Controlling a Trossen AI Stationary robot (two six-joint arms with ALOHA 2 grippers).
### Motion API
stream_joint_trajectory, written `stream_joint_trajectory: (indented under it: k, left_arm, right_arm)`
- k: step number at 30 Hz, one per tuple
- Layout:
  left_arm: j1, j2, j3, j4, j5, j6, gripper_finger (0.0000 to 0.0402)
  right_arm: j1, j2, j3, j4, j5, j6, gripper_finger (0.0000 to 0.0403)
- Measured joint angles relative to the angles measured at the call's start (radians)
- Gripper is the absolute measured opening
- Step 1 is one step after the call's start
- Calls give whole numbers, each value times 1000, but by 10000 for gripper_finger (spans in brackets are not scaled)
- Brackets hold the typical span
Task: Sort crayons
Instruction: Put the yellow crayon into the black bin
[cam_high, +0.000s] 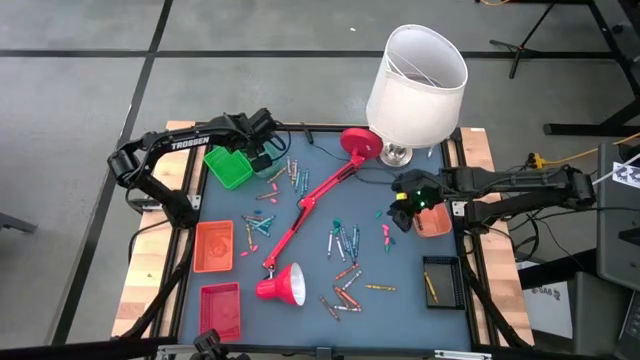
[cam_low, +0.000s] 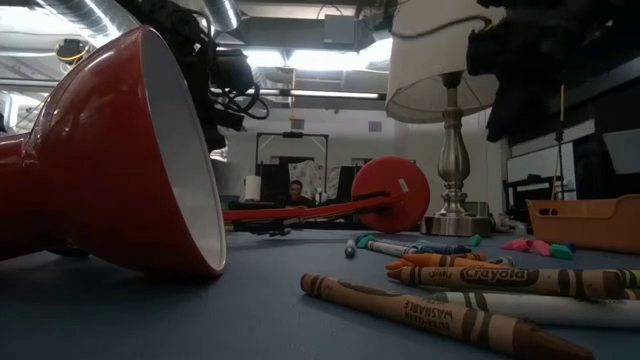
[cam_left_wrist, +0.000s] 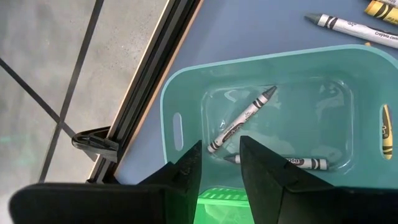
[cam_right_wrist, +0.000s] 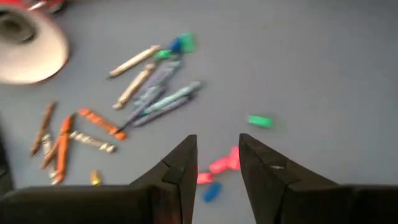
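high view, largest first: the blue table (cam_high: 400, 310), then a white lamp (cam_high: 417, 75) at twelve o'clock, then a red lamp (cam_high: 300, 220) lying across the centre. the left gripper (cam_high: 262, 150) hangs over the teal bin (cam_high: 228, 167) at ten o'clock, fingers parted, gripping nothing; two crayons (cam_left_wrist: 242, 118) lie in that bin. the right gripper (cam_high: 402, 207) hovers at three o'clock by the orange bin (cam_high: 432, 222), fingers apart and empty. most loose crayons (cam_high: 342, 240) are scattered from the centre toward five o'clock.
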Motion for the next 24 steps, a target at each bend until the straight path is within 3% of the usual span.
stream_joint_trajectory:
  k: [14,24]
  left_arm:
    - [0,0,0,2,0,0,92]
    - [0,0,0,1,0,0,92]
  right_arm:
    - [352,177,0,122,-48,1,115]
    - [517,336,0,332,-48,2,115]
